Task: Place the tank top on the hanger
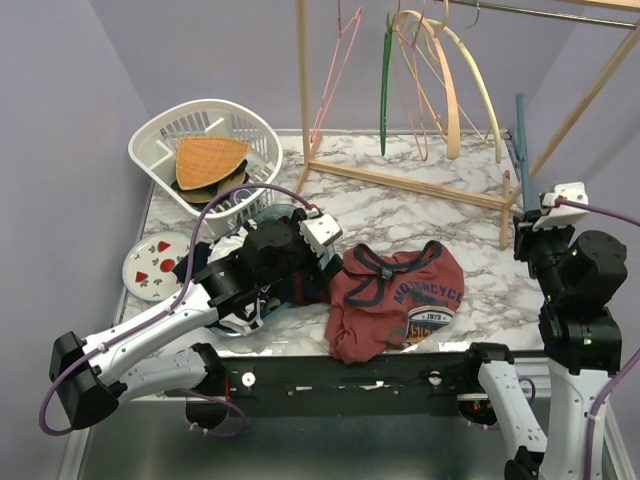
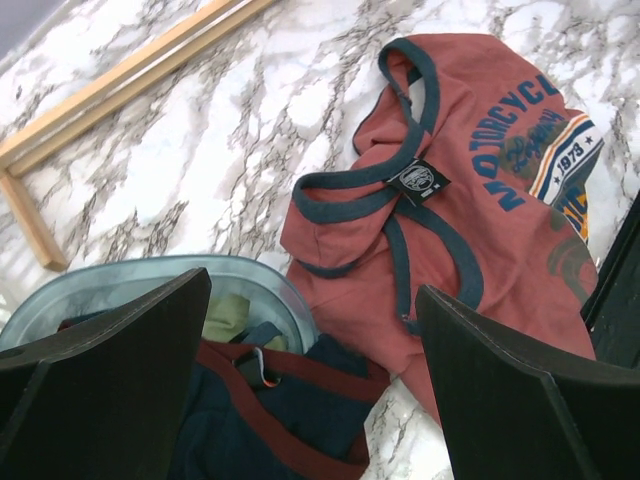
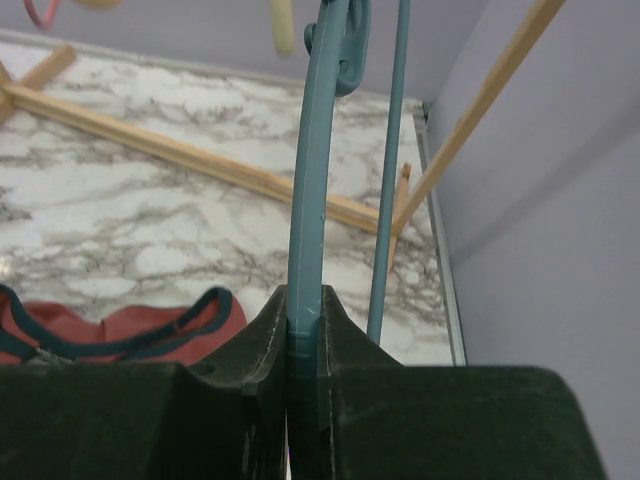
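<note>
The maroon tank top lies crumpled on the marble table near the front edge, with its navy trim and lettering facing up. It also shows in the left wrist view and partly in the right wrist view. My left gripper is open and empty, just left of the tank top's neck, over the edge of a tub. My right gripper is shut on the slate-blue hanger and holds it upright at the table's right side. The hanger's arm rises from between the jaws.
A tub of dark clothes sits under my left gripper. A white laundry basket and a strawberry plate are at the left. A wooden rack stands at the back with a green hanger and cream hangers.
</note>
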`<state>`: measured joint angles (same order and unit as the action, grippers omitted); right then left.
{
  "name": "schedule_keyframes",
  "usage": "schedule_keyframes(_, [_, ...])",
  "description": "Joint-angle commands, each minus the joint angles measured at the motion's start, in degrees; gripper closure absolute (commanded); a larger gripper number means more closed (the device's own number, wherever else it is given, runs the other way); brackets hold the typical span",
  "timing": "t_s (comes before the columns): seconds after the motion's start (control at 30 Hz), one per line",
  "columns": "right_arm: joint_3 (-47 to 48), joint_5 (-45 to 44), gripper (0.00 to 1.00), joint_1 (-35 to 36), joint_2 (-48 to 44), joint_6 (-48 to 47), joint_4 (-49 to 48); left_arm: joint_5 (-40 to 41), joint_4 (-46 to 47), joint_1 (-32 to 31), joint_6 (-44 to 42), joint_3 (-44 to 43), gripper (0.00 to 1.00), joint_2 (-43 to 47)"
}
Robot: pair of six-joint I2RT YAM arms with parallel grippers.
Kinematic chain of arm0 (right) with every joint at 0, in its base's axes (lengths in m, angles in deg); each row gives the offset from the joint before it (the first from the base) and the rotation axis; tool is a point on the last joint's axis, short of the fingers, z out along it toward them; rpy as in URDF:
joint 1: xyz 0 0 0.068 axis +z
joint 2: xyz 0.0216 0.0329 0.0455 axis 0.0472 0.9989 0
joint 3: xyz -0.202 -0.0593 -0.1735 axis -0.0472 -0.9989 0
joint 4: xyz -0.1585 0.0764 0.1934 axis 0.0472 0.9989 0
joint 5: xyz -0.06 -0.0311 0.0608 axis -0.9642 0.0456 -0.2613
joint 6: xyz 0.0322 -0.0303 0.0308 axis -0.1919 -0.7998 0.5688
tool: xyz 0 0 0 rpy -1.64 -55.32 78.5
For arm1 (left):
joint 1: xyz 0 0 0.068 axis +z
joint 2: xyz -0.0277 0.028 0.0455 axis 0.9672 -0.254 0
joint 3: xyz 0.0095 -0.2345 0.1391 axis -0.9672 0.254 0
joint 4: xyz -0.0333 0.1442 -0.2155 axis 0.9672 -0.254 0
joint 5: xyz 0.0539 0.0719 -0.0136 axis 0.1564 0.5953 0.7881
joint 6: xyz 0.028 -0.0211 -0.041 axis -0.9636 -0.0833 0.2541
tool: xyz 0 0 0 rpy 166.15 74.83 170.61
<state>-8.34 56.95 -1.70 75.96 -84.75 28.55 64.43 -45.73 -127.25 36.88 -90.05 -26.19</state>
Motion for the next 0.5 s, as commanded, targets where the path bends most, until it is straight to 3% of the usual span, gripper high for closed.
schedule_keyframes(0.0, [-6.5, -2.7, 0.99, -0.9, -3.7, -2.0, 6.7, -7.1, 4.3, 0.3, -5.3, 2.9, 0.01, 1.4])
schedule_keyframes(0.13, [-10.4, -5.9, 0.99, -1.0, -8.1, -3.8, 10.9, -9.5, 6.5, 0.3, -7.7, 5.3, 0.01, 2.2])
schedule_keyframes(0.27, [-10.5, -3.5, 0.99, -1.2, -11.8, -8.2, 16.8, -9.7, 7.6, 0.3, -9.0, 6.6, 0.01, 3.2])
schedule_keyframes(0.47, [-11.5, 11.4, 0.99, -1.2, -11.1, -16.6, 23.6, -13.3, 10.0, 0.3, -13.7, 9.2, 0.01, 5.9])
